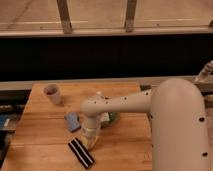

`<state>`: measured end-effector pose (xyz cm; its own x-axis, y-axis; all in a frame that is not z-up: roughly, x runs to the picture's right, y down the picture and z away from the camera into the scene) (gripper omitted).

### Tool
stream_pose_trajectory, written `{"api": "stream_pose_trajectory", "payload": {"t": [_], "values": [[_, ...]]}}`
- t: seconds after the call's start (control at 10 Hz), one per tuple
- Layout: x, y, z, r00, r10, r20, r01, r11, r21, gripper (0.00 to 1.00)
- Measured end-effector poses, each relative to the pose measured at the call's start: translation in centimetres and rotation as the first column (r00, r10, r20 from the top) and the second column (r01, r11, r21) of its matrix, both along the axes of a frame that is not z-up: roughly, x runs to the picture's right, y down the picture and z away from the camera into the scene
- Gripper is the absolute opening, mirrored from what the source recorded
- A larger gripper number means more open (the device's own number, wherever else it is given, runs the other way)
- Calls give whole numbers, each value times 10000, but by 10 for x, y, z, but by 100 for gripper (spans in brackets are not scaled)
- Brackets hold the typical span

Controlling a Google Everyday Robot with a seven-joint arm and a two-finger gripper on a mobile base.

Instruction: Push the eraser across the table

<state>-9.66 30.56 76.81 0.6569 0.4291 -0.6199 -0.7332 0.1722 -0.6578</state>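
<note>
Two fingers (91, 142), closed and empty, hang just beside the eraser (81, 152) on the table (42, 127).

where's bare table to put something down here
Bare wood on the table at its near-left corner, bordered by the cup, blue pad and eraser. Another patch lies near-right, between the eraser and the arm. Crowded mid-table: the shut gripper is by the eraser's far end, with the green bowl behind.

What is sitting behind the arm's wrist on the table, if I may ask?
A green bowl peeks out; the arm hides most of it and its inside. The shut pincer sits lower, by the eraser.
</note>
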Motion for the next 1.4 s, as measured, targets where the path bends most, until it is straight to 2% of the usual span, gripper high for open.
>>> {"api": "stream_pose_trajectory", "payload": {"t": [0.3,0.5,0.6,0.8,1.1,1.4], "values": [[1,-15,-17,10000,38,61,-41,9982,593,0],[5,-33,-36,9999,138,50,-142,9934,1138,0],[8,-35,-38,9999,144,-33,-139,9919,1266,0],[14,-31,-33,9996,122,-243,-91,9921,1250,0],[46,-10,-8,9963,309,-803,-228,9947,1000,0],[59,-3,-5,9929,364,-1128,-274,9964,799,0]]}}
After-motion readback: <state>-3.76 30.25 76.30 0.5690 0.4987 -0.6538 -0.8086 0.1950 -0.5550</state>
